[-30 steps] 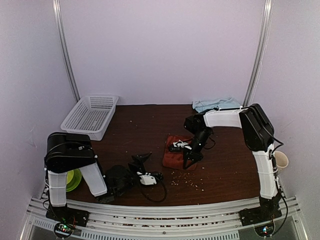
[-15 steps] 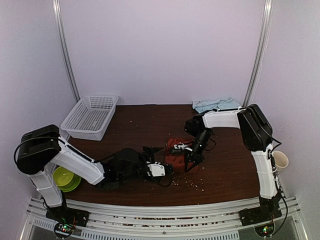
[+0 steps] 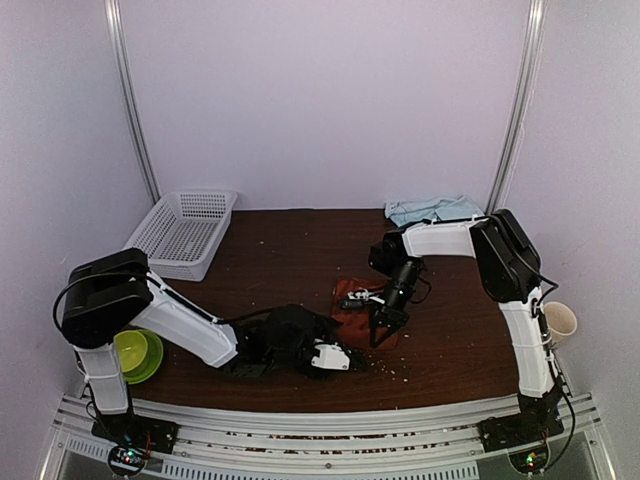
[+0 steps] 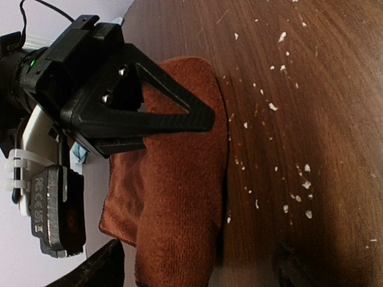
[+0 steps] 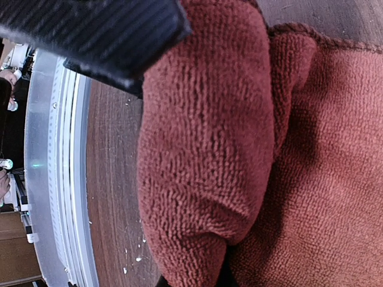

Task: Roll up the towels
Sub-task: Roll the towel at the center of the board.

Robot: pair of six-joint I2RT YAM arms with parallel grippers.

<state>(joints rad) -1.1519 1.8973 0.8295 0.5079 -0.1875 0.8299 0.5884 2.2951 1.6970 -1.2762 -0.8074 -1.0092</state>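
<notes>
1. The rust-red towel (image 4: 179,203) lies in a thick, partly turned roll on the tabletop (image 3: 290,250). It is directly beneath the right hand and just ahead of the left hand's fingers.
2. The right hand (image 3: 377,328) has its fingers pressed together and appears to pinch a fold of this towel. In its wrist view the cloth bulges up tight against the upper finger.
3. The left hand (image 3: 340,358) is spread wide and low over the tabletop. The end of the roll sits in the gap ahead of it, and it holds nothing.
4. The step in hand looks like getting a second grip, so that both hands can turn the roll together.
5. To do it well, the left hand should take the roll's whole thickness, not just the top layer, and close a little away from the right hand's fingers so the two do not knock.
6. Both hands should then turn at the same rate and height. Otherwise one end will likely wind tighter and the roll will go cone-shaped.
7. Keeping light tension away from the right hand should stop the loose flap from sagging open.
8. Pale crumbs (image 4: 281,107) lie scattered beside the towel on the left hand's right. Rolling that way could pick them up.
9. The light-blue towel (image 3: 432,208) lies crumpled well beyond the right hand and is not yet rolled.
</notes>
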